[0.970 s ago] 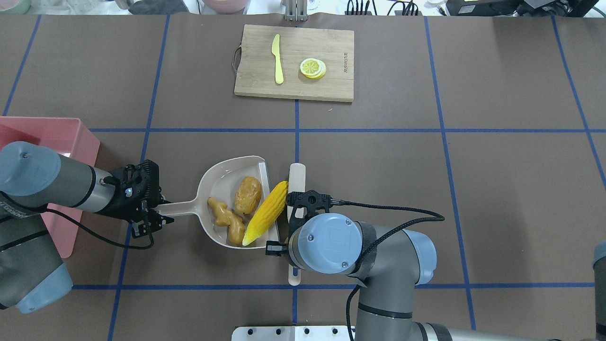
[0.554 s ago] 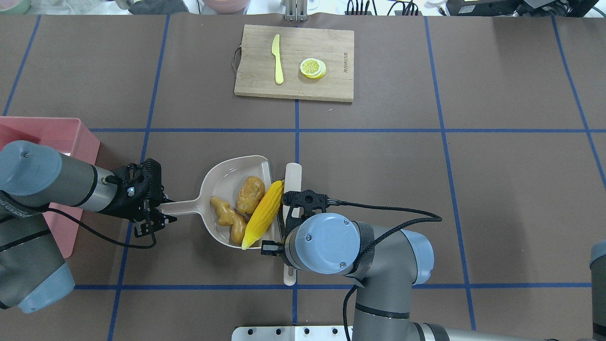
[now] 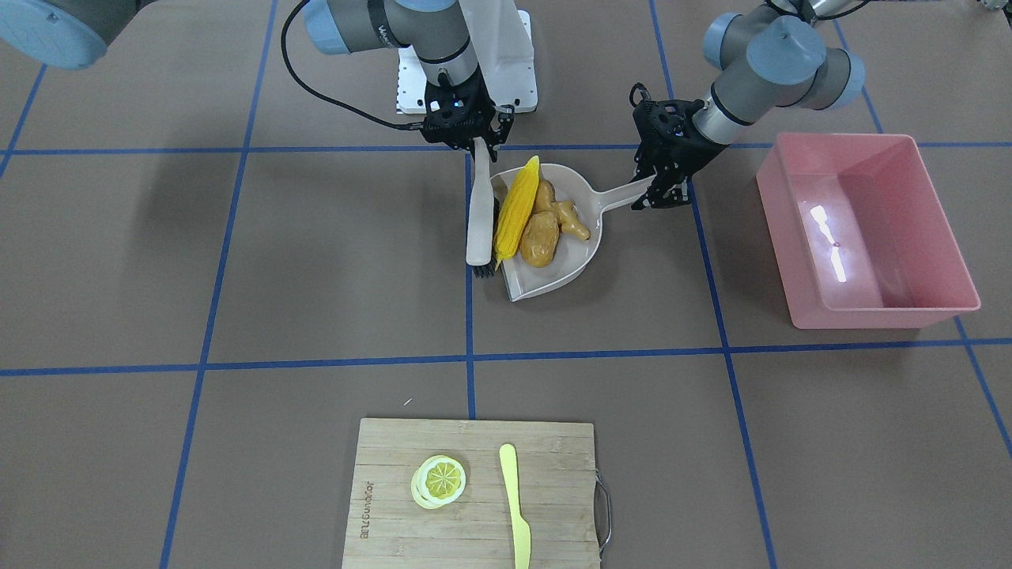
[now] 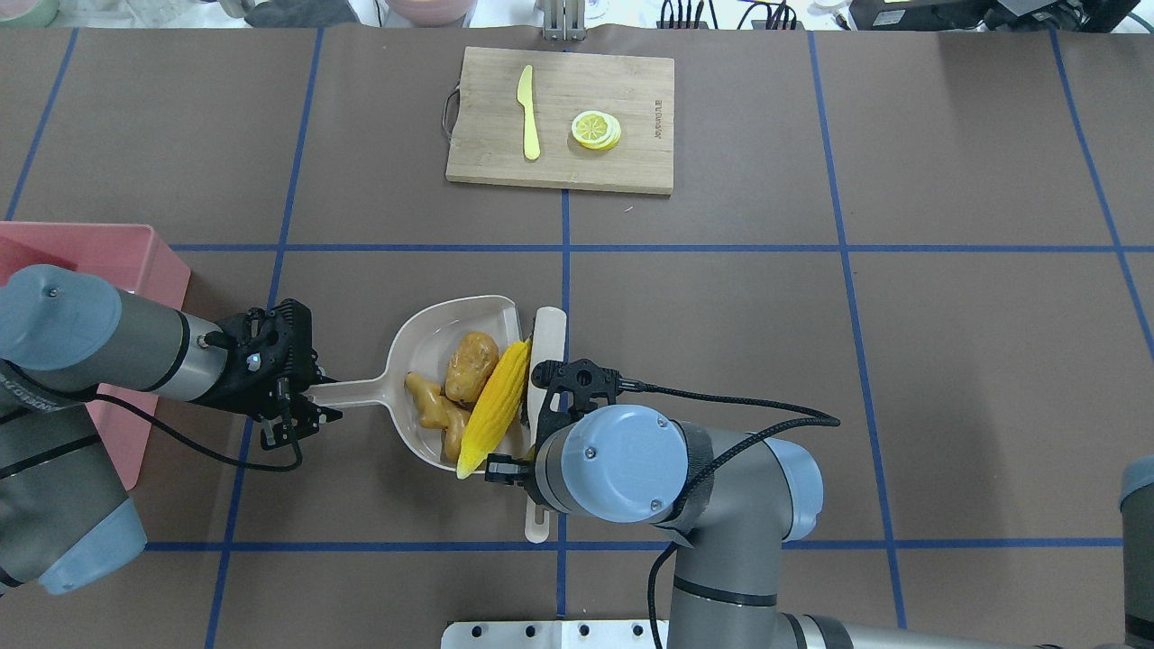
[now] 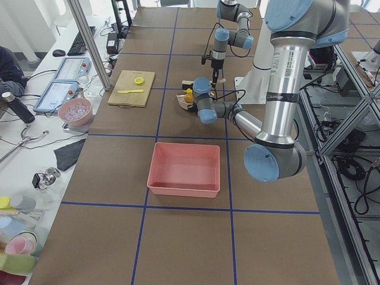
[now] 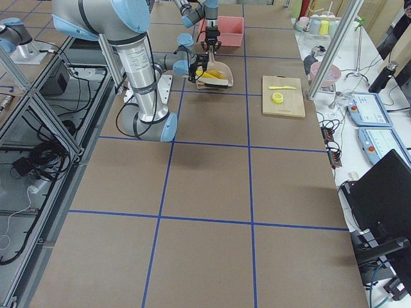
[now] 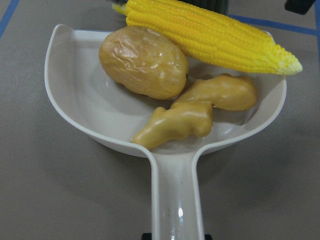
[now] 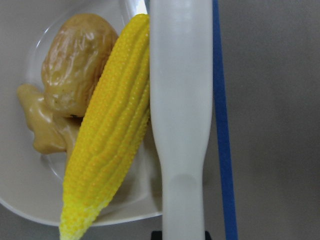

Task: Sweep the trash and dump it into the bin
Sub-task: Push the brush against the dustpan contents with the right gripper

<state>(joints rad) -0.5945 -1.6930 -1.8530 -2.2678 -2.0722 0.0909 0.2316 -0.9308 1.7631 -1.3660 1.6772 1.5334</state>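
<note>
A yellow corn cob [image 4: 495,406], a tan ginger root [image 4: 433,413] and a brown potato [image 4: 471,365] lie in the beige dustpan [image 4: 424,320]. The corn lies along the pan's open mouth, and its tip pokes past the near rim. My left gripper [image 4: 302,410] is shut on the dustpan's handle [image 7: 177,200]. My right gripper [image 3: 474,142] is shut on the handle of a white brush [image 4: 547,338], which presses against the corn [image 8: 107,150]. The pink bin [image 4: 99,257] stands at the left edge, behind my left arm.
A wooden cutting board [image 4: 631,99] lies at the far middle, with a pale yellow knife [image 4: 527,113] and lemon slices [image 4: 595,129] on it. In the front-facing view, the bin [image 3: 870,316] is to the right of the dustpan [image 3: 553,283].
My right gripper has moved the brush left, pushing the corn further into the dustpan mouth. My left gripper and the dustpan have shifted slightly right toward the brush.
</note>
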